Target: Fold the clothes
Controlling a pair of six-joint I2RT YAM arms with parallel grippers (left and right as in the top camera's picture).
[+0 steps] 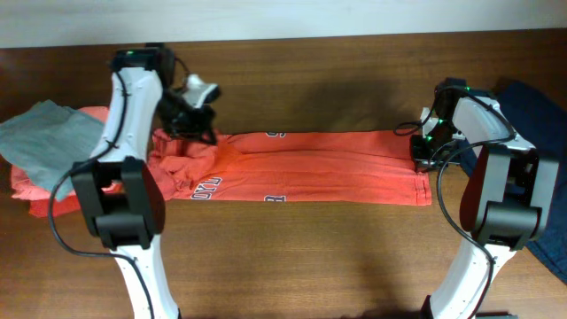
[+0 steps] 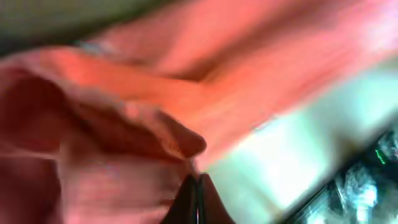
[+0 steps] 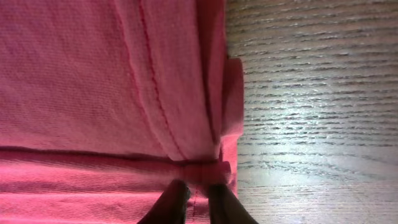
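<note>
The red-orange T-shirt (image 1: 301, 167) lies as a long folded strip across the table, with bits of white lettering along its edges. My left gripper (image 1: 200, 133) is at the strip's bunched left end. In the blurred left wrist view its fingers (image 2: 197, 190) are pressed together with shirt fabric (image 2: 124, 112) at their tips. My right gripper (image 1: 423, 152) is at the strip's right end. In the right wrist view its fingers (image 3: 198, 190) stand slightly apart over the shirt's hem (image 3: 124, 81) at the cloth's edge, just above the wooden table (image 3: 311, 93).
A grey folded top (image 1: 44, 133) lies at the far left on a coral-pink garment (image 1: 40, 190). A dark blue cloth (image 1: 542, 111) lies at the far right behind the right arm. The wooden table (image 1: 310, 257) runs along the front.
</note>
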